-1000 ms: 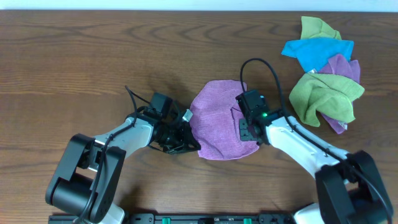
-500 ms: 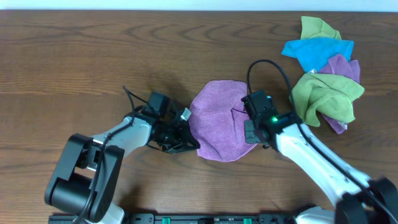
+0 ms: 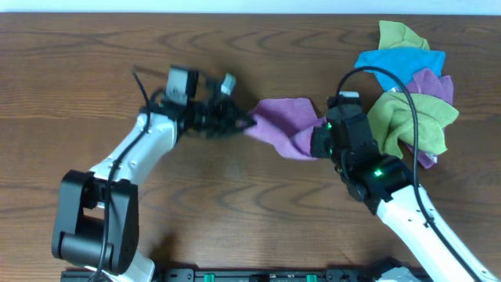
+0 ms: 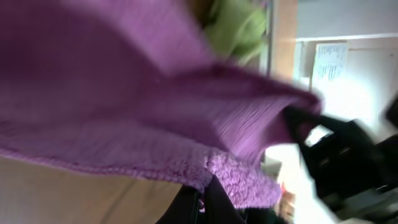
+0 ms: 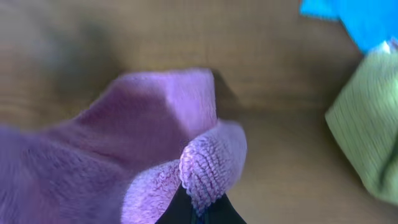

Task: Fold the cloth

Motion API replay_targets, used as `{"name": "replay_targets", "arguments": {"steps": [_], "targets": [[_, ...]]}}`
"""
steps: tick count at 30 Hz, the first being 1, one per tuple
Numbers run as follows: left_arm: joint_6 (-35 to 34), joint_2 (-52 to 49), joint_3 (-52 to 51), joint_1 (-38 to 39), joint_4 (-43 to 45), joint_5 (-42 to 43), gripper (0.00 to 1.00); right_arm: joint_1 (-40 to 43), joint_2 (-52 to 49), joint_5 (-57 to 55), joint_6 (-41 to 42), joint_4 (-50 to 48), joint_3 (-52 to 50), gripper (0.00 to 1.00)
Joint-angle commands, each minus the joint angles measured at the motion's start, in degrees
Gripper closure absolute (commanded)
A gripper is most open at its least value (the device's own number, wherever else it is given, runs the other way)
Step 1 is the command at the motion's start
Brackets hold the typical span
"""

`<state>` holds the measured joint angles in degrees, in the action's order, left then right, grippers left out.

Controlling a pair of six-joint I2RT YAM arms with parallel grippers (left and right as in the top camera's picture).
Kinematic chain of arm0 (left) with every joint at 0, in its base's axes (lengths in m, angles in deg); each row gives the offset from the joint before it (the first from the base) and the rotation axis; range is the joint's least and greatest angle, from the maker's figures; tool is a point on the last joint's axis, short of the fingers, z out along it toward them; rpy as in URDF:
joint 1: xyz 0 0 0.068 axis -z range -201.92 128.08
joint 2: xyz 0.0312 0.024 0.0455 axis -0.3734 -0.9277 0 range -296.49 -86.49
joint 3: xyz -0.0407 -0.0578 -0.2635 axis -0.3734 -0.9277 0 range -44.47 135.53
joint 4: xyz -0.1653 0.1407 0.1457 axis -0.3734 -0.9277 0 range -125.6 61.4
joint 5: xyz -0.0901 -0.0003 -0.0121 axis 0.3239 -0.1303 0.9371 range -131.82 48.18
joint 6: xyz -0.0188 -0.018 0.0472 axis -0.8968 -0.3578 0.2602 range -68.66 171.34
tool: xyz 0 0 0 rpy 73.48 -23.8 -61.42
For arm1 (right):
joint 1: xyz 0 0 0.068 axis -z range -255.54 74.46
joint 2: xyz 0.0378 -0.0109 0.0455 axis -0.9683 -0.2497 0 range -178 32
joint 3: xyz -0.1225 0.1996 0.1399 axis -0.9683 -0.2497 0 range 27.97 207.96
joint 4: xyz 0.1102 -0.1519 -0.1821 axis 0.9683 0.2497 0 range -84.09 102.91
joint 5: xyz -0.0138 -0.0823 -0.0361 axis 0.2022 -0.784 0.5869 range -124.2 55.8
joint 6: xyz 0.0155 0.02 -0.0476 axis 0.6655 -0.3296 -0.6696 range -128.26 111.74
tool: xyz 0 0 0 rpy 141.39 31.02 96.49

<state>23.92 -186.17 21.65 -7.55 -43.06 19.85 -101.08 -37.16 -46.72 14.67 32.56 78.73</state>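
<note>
While the lilac-purple terry cloth (image 3: 283, 125) hangs stretched and rumpled between the two arms, just above the brown wooden table (image 3: 78, 63), the left gripper (image 3: 244, 123) is pinched tight on its left end. The right gripper (image 3: 317, 143) is clamped on the opposite end, and the right wrist view shows a fold of pile bulging over its fingertips. Off to the right sits a bunched heap of crumpled green cloths (image 3: 407, 117), a bright blue cloth (image 3: 399, 64) and a second purple cloth (image 3: 432, 82), just beside the right arm and apart from the held cloth.
</note>
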Motion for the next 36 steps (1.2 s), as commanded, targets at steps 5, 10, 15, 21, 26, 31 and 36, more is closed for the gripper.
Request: {"name": "replay_targets", "arguments": {"steps": [5,10,15,21,26,31,36], "targets": [[-1.6,-0.3,14.3,-0.8,-2.3,-12.4,0.94,0.6,-4.7,-1.5,-4.7,-5.0,6.6,0.99],[-1.5,-0.3,16.3,-3.3,-1.7,-17.3,0.94,3.0,-12.5,-1.6,-7.9,-8.1,13.2,0.99],[-1.5,-0.3,16.3,-6.3,2.5,-20.8,0.94,4.5,-21.7,-1.7,-11.8,-8.4,22.1,0.99],[-0.7,-0.4,16.3,-9.9,4.9,-21.2,0.94,5.3,-28.8,-1.7,-13.9,-7.8,31.1,0.99],[3.8,-0.4,16.3,-10.4,-0.4,-21.2,0.94,5.0,-29.0,-1.7,-13.8,-6.1,31.7,0.99],[5.0,-0.5,16.3,-10.4,-1.9,-21.1,0.94,4.9,-29.0,-1.7,-13.8,-3.5,31.7,0.99],[9.0,-0.5,16.3,-10.4,-8.1,-19.7,0.94,4.8,-28.4,-1.6,-13.8,1.8,31.7,0.99]]}}
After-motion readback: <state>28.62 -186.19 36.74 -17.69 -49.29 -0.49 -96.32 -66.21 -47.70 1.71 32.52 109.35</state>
